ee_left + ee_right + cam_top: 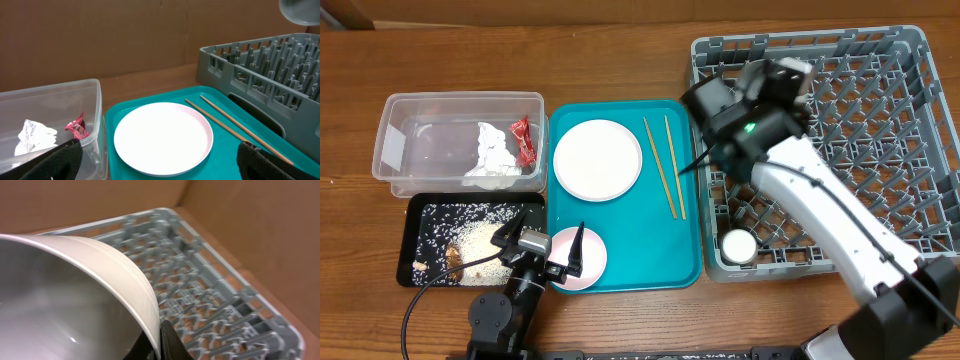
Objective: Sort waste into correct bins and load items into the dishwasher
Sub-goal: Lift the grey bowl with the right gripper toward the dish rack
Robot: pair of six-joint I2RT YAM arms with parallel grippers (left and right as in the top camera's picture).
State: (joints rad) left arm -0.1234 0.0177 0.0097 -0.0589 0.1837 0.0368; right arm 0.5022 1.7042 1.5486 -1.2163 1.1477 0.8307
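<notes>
My right gripper (pixel 752 92) (pixel 159 341) is shut on the rim of the grey-white bowl (pixel 60 295) and holds it above the grey dish rack (pixel 920 90) near its left side. The bowl also shows in the left wrist view (pixel 300 11). A small white cup (pixel 739 245) stands in the rack's front left corner. My left gripper (pixel 545 246) (pixel 160 169) is open and empty over the pinkish-white plate (pixel 592 262). The large white plate (pixel 597 160) (pixel 162 137) and two chopsticks (pixel 665 165) (pixel 235 125) lie on the teal tray (pixel 670 255).
The clear tub (pixel 460 105) at the left holds the white napkin (pixel 492 155) and red wrapper (pixel 523 140). The black tray (pixel 420 215) in front of it holds rice scraps (pixel 480 240). A brown wall stands behind the table.
</notes>
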